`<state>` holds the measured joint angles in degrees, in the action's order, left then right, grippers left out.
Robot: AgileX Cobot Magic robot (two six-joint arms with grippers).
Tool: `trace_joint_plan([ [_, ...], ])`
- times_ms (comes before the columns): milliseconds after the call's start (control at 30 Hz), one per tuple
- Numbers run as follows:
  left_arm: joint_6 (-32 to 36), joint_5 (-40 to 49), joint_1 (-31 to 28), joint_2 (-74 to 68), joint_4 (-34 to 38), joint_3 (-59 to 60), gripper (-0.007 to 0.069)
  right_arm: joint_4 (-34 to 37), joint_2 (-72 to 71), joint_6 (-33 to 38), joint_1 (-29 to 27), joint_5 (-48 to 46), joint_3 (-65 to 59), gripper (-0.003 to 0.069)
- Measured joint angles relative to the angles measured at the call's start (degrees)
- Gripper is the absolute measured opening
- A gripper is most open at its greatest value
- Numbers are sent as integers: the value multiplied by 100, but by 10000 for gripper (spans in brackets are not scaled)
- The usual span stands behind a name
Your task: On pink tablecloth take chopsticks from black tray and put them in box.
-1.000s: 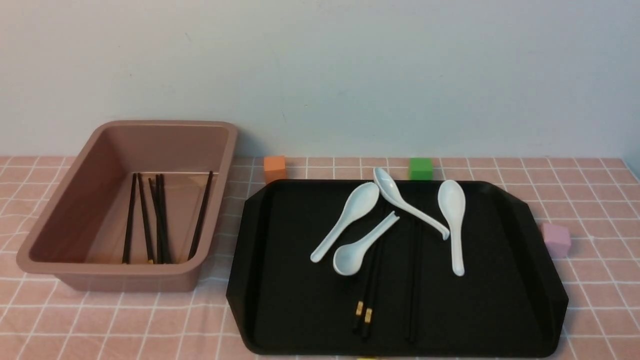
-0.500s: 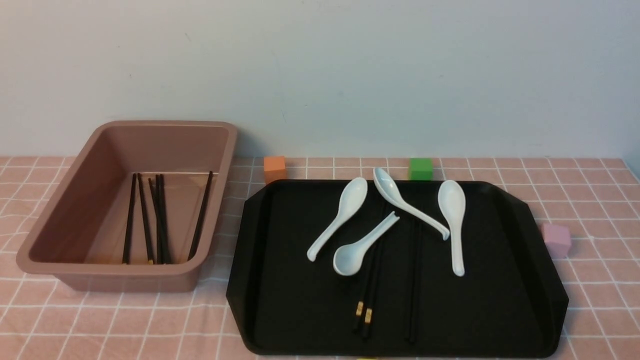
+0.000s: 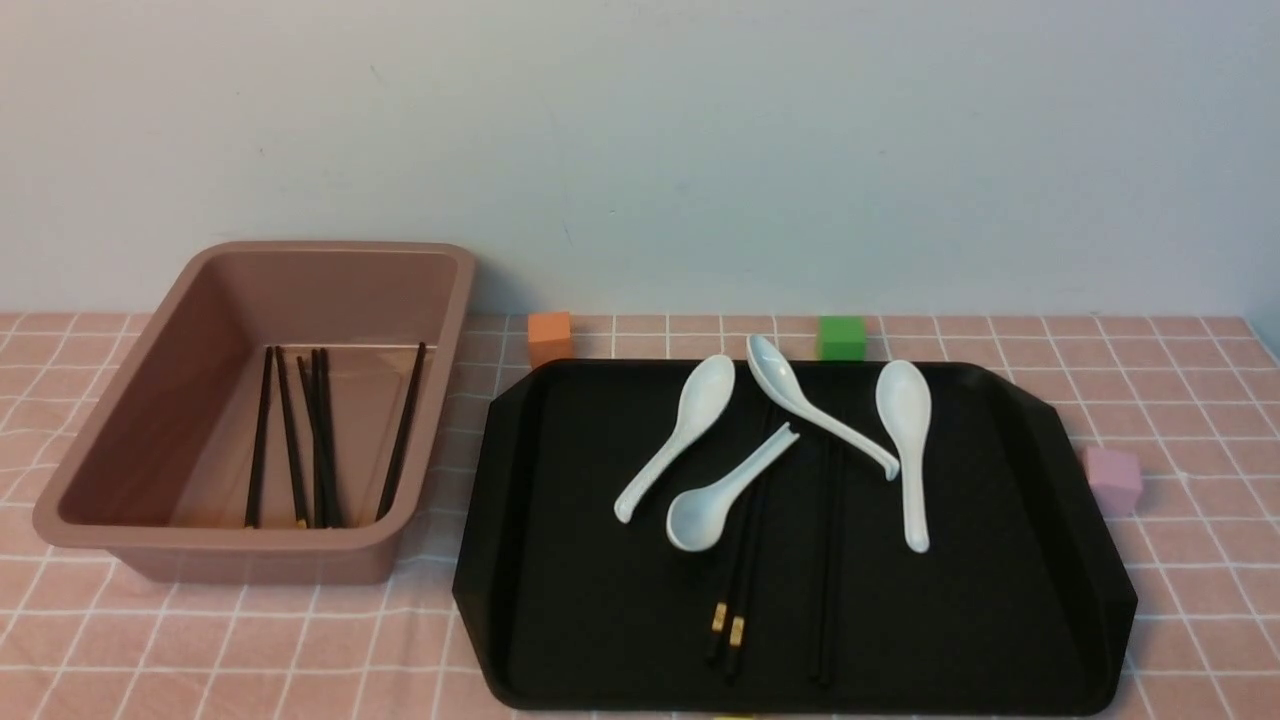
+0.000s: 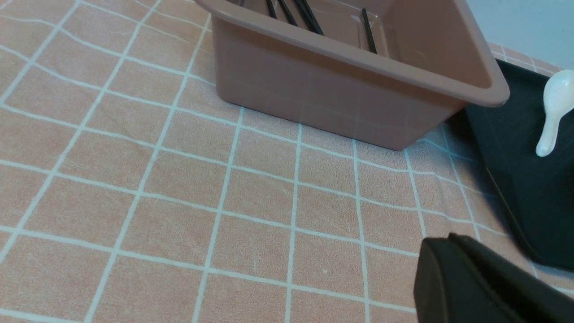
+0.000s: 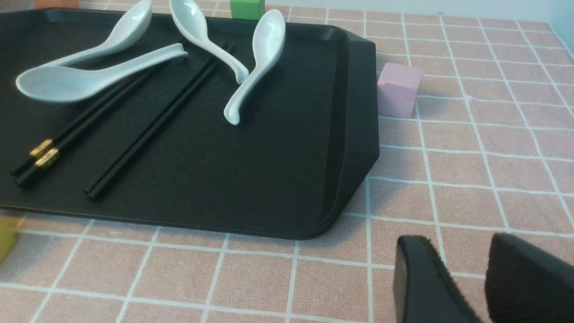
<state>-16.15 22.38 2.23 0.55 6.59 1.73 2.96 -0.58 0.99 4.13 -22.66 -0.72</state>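
On the pink tablecloth [image 3: 250, 640] the black tray [image 3: 560, 560] sits right of the box [image 3: 120, 400]. Two pairs of chopsticks lie on the tray: one with gold bands [image 3: 735, 590], partly under a spoon, and a plain pair [image 3: 826, 600] beside it. Several more chopsticks [image 3: 320, 440] lie inside the box. Neither gripper shows in the front view. My left gripper [image 4: 448, 241] is shut and empty over bare cloth near the box [image 4: 341, 98]. Over the cloth beside the tray's near right corner [image 5: 350, 179], my right gripper [image 5: 462, 244] stands open and empty.
Several pale blue-white spoons [image 3: 905, 440] lie across the far half of the tray. An orange cube [image 3: 549, 333] and a green cube [image 3: 840, 337] stand behind the tray, and a pink cube [image 3: 1113, 478] to its right. A yellow object [image 5: 5, 237] sits at the tray's front edge.
The leftmost spoon on the tray shifted slightly to the left about a second ago. Nothing has moved since then.
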Motion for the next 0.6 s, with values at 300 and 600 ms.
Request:
trace_joint_plan([
  [300, 0, 0, 0, 0, 0, 0, -1, -9, 0, 0, 0, 0, 0, 240],
  [600, 0, 0, 0, 0, 0, 0, 5, -9, 0, 0, 0, 0, 0, 240],
])
